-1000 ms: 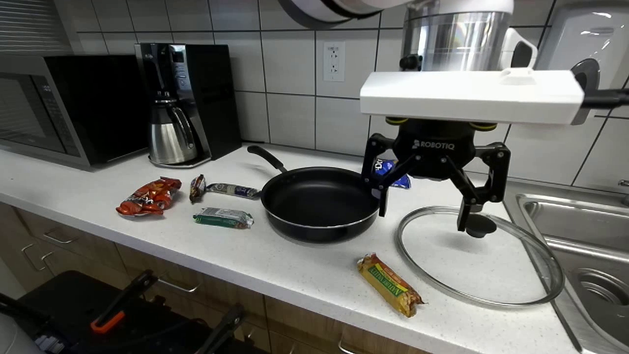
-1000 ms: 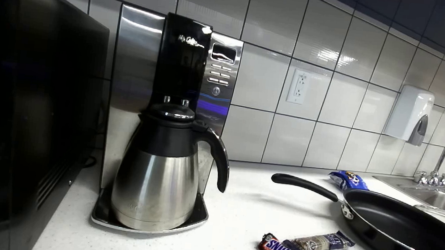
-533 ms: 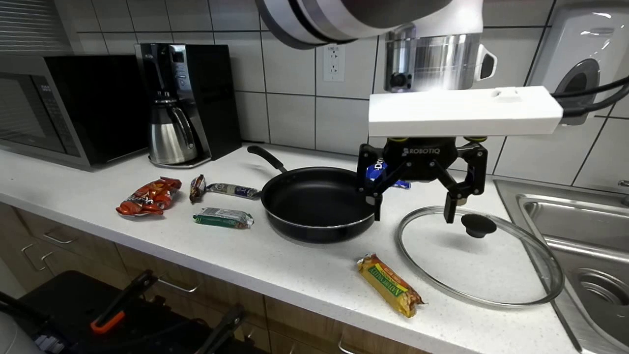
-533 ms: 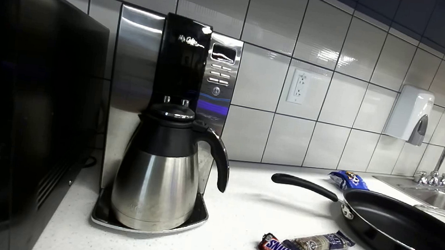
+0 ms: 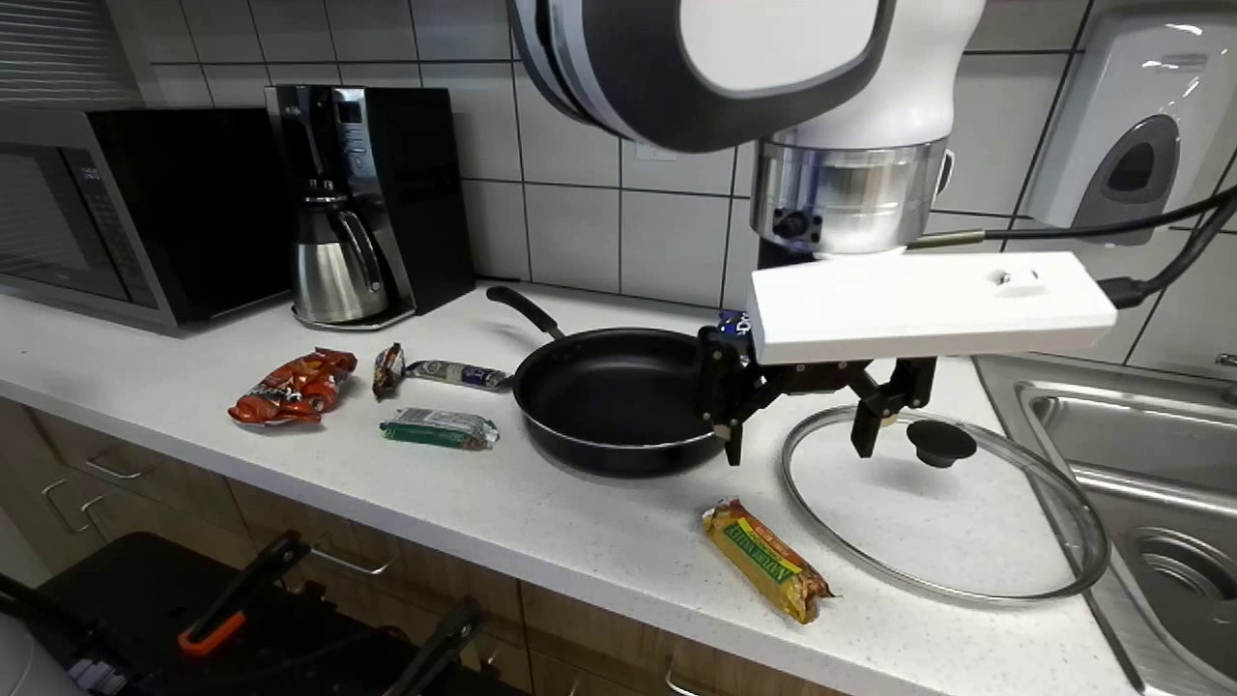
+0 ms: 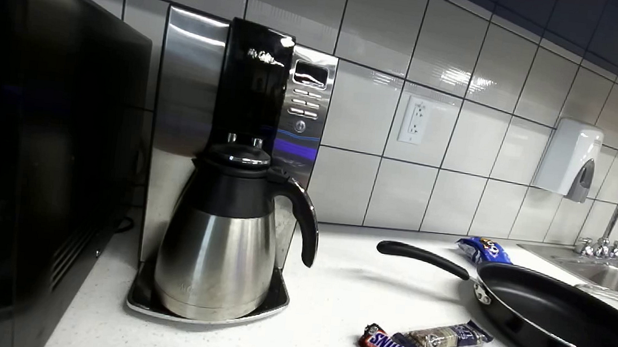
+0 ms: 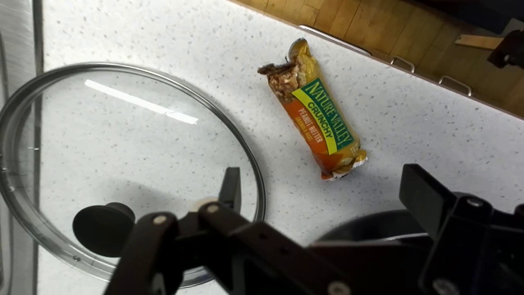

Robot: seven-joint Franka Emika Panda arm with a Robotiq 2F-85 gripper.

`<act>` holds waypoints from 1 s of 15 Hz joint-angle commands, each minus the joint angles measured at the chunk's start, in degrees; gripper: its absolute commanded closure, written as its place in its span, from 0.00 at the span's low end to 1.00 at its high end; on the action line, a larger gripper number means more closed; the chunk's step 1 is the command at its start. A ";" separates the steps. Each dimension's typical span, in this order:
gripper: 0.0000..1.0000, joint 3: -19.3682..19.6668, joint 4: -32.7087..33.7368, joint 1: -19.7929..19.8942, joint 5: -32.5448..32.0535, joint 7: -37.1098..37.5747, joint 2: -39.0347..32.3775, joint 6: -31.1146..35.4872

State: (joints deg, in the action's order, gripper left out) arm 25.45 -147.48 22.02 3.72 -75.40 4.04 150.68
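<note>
My gripper is open and empty above the counter, between the black frying pan and the clear glass lid. In the wrist view the jaws stand wide apart. A gold and orange granola bar lies just beyond the fingertips, untouched; it also shows in an exterior view. The lid lies knob up, with one finger over its rim area. The pan edge is partly hidden by the other finger. The gripper is out of view in an exterior view that shows the pan.
A red bag, a Snickers bar, a blue-grey bar and a green bar lie left of the pan. A blue packet lies behind it. The coffee maker, microwave and sink flank the counter.
My gripper has moved left in an exterior view, away from the lid's knob, and the wrist has come lower. The jaws stay open. The objects on the counter have not moved.
</note>
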 commanded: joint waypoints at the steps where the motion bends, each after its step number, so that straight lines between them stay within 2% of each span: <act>1: 0.00 0.02 -0.44 -1.16 5.98 -7.58 -2.80 3.40; 9: 0.00 -0.76 -0.32 -2.20 12.00 -15.92 -8.38 8.30; 15: 0.00 -0.18 -0.30 -2.36 10.17 -13.32 -8.64 7.64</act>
State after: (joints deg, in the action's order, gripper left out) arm 25.26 -147.78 19.66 13.89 -88.72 -4.60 158.32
